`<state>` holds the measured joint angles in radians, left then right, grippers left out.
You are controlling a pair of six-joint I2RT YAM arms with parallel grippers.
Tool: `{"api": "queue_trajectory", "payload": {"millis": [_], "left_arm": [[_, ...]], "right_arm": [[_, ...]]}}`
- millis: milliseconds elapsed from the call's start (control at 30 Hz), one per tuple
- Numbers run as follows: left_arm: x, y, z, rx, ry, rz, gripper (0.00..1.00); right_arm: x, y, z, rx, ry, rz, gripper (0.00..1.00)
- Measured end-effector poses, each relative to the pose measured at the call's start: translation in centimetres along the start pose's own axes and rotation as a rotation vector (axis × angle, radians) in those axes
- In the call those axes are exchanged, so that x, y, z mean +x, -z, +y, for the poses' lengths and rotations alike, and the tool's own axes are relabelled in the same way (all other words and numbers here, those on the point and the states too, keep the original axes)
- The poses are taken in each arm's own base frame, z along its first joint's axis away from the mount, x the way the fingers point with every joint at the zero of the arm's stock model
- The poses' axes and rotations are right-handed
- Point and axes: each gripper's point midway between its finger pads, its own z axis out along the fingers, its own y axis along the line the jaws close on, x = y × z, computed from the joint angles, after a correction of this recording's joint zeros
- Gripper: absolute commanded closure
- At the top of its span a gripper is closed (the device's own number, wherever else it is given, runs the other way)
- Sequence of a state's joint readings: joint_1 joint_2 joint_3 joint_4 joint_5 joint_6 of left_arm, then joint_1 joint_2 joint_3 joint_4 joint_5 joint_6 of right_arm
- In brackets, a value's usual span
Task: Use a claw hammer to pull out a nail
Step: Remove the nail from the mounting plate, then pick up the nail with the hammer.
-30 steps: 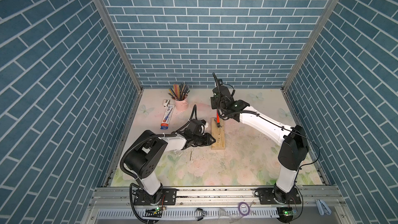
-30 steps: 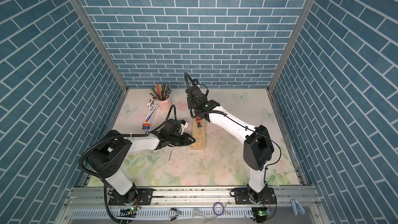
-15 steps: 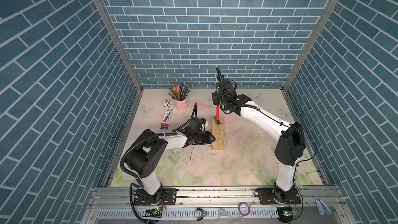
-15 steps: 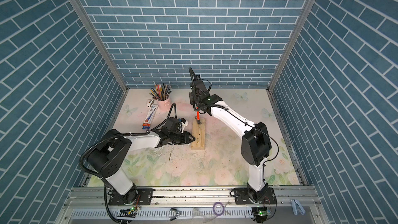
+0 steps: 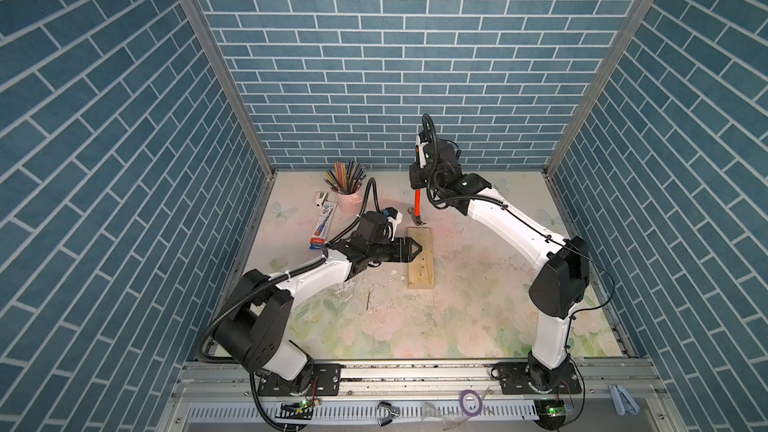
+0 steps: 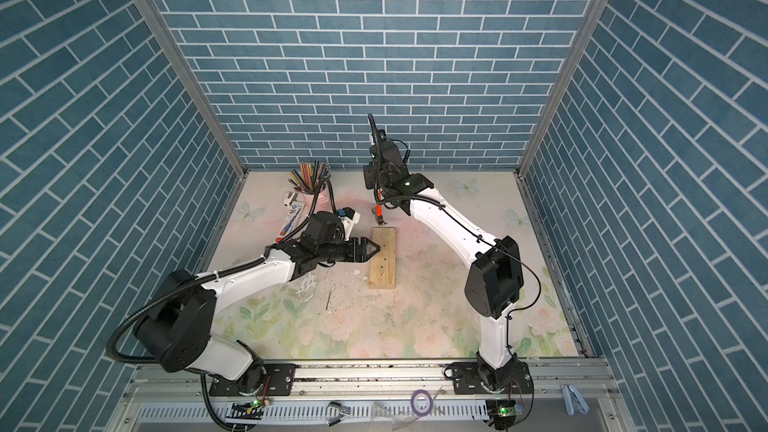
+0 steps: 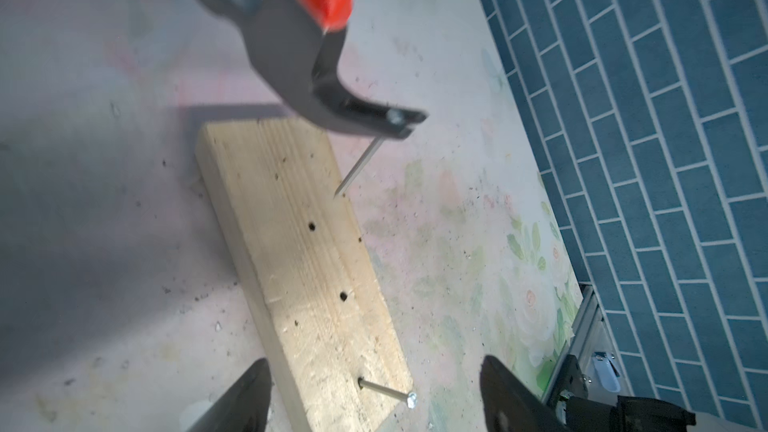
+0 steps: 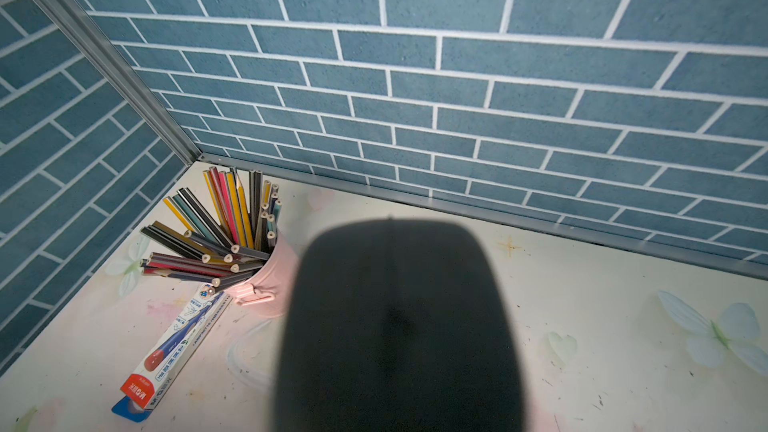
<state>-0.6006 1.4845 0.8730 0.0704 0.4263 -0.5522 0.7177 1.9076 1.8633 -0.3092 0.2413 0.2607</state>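
Right, front to back: a wooden block lies lengthwise on the floral mat, holes dotted along its top. The left gripper is rising above the block's left edge with its fingers spread wide. In the wrist view the block shows between them with mat visible beside one finger, so they're clamped on nothing. Just ahead of those fingers a second nail leans out of the wood with most of its shank exposed. Over the block's far end the claw hammer hangs head down, shaft near vertical. A pulled nail is caught by its head in the claw and its tip looks free of the wood. The right gripper is closed tight on the handle up top, and the black handle end blocks the lower middle of that wrist view. Back left by the wall are a pink pencil cup and a pencil box lying flat beside it.
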Motion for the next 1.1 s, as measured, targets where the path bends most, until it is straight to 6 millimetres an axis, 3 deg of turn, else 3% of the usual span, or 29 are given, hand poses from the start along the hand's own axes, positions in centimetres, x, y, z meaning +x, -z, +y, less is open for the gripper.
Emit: {"api": "queue_trajectory", "payload": {"millis": [133,300,667,1100], "left_arm": [[-1.8,1.2,-1.3,0.021,-0.077,-0.074,0.13],[-3.3,1.9,-2.5,0.053,-0.154,-0.140,0.13],[-4.3,2.1,-3.4,0.083,-0.248,-0.187,0.16],[-4.4,1.5,-4.2,0.134,-0.282,-0.183,0.35]], "right_arm": [[-0.3,0.4,0.4,-0.030,0.002,-0.001,1.00],[-2.0,2.4,1.2,-0.086,-0.006,-0.033,1.00],[-6.1,7.6,2.2,-0.188,-0.023,-0.124,1.00],[-6.6,8.9,3.1,-0.255,-0.048,-0.128,1.00]]}}
